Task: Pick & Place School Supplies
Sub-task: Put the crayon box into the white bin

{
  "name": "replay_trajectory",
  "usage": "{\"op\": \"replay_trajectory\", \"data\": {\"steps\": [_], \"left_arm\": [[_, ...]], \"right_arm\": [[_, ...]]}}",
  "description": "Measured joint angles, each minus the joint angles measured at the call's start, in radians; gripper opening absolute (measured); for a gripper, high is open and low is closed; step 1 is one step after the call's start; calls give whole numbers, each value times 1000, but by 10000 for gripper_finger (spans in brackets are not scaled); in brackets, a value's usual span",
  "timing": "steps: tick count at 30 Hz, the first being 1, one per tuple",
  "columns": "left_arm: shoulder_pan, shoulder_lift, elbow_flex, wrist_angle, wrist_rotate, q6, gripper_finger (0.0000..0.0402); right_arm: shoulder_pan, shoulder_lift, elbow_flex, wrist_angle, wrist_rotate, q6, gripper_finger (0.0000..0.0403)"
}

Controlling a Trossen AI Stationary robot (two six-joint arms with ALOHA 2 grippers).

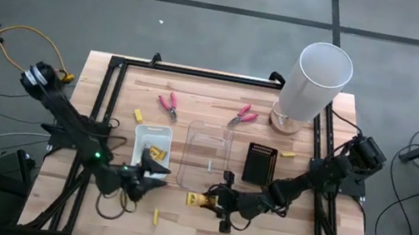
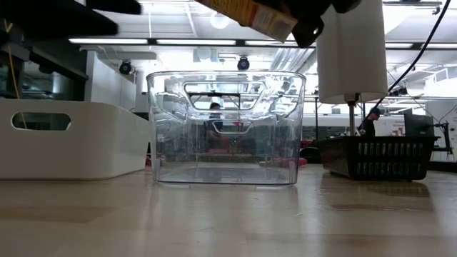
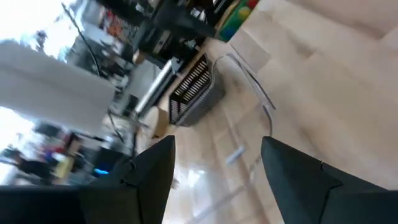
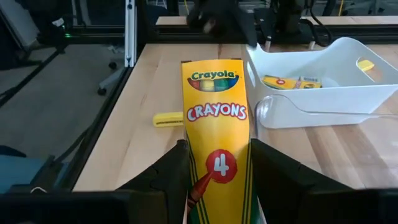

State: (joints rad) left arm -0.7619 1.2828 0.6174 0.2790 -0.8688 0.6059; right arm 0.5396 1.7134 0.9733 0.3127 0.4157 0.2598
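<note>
My right gripper (image 1: 217, 203) is shut on a yellow Crayola crayon box (image 4: 216, 118) and holds it above the table's near middle, in front of the clear tray (image 1: 205, 155). My left gripper (image 1: 157, 172) hovers open at the near end of the white tray (image 1: 142, 134), with nothing between its fingers (image 3: 149, 171). A second crayon box (image 4: 289, 81) lies inside the white tray. Two pink-handled pliers (image 1: 168, 104) (image 1: 243, 116) lie on the far part of the table. Yellow sticks lie at the near edge (image 1: 156, 217), left of the white tray (image 1: 139, 115), and right of the basket (image 1: 288, 154). My right gripper pinches the crayon box between its two fingers, by the two long edges at its bottom end (image 4: 194, 171). The fingers come nearly level from the table's right and lie along the box. The box sticks out ahead of them, printed face up, lifted clear of the table (image 2: 250, 14).
A tall white cylinder (image 1: 317, 80) stands at the far right. A black slotted basket (image 1: 259, 163) sits right of the clear tray. A black frame (image 1: 101, 109) runs along the table's edges. Bare wood lies along the near edge.
</note>
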Motion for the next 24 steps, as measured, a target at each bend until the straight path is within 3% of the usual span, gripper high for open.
{"op": "replay_trajectory", "data": {"steps": [8, 11, 24], "left_arm": [[25, 216, 0, 501, -6, 442, 230], [34, 266, 0, 621, 31, 544, 230], [104, 292, 1, 650, 256, 558, 230]], "right_arm": [[1, 0, 0, 6, 0, -1, 146], [1, 0, 0, 6, 0, -2, 146], [-3, 0, 0, 14, 0, -2, 146]]}}
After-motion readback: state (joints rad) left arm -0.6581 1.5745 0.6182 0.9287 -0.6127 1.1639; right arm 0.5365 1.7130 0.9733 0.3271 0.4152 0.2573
